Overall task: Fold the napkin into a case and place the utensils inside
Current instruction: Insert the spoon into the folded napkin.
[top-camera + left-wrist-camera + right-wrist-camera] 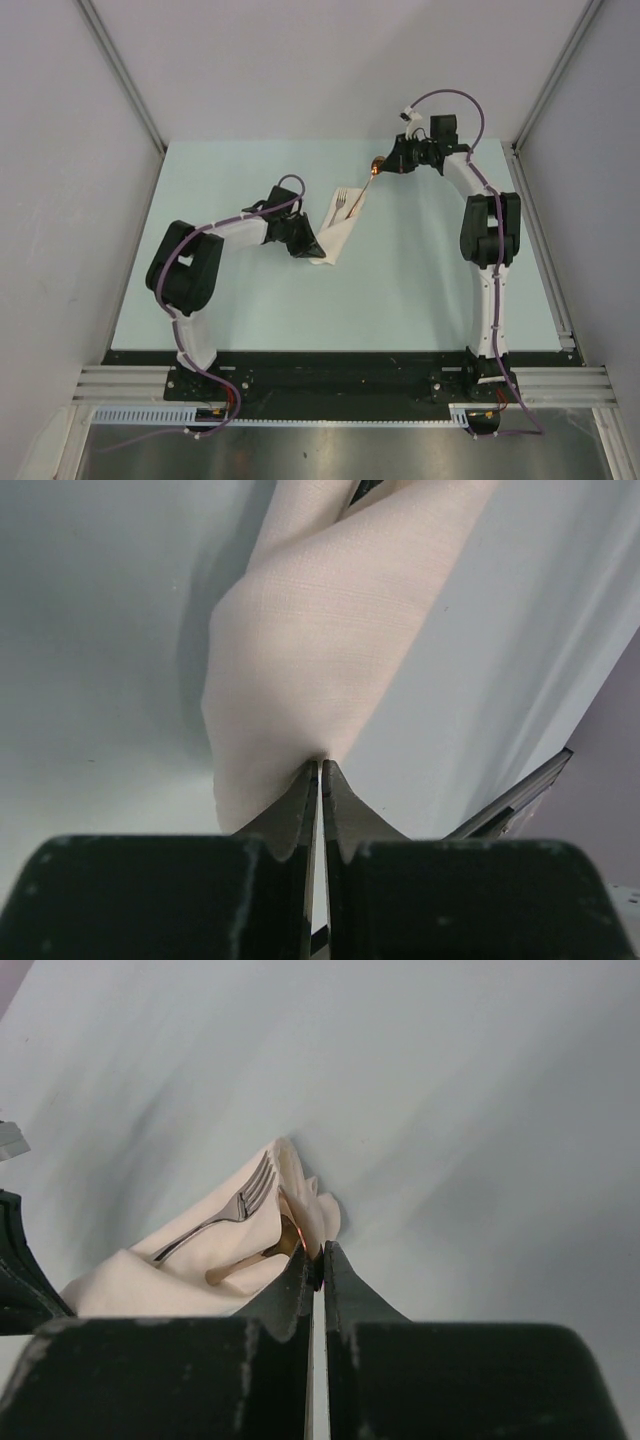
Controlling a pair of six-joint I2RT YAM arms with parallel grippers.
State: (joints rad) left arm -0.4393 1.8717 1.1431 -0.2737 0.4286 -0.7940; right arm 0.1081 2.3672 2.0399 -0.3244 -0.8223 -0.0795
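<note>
The cream napkin (338, 232) lies as a narrow folded case running diagonally at mid-table. A silver fork (342, 205) rests in its upper, open end. My left gripper (312, 248) is shut on the cloth's lower end, and in the left wrist view the napkin (310, 650) bulges up from the pinching gripper (321, 764). My right gripper (385, 165) is shut on the spoon (374, 170) near its copper bowl, just above the case's top end. The right wrist view shows the spoon (262, 1256) angled down into the napkin (150, 1285) beside the fork (225, 1212).
The pale green table (430, 280) is bounded by grey walls at the back and both sides, with metal rails along them (120, 70). Both arm bases stand on the black strip at the near edge (330, 375). Part of the left arm (15, 1270) shows at the right wrist view's left edge.
</note>
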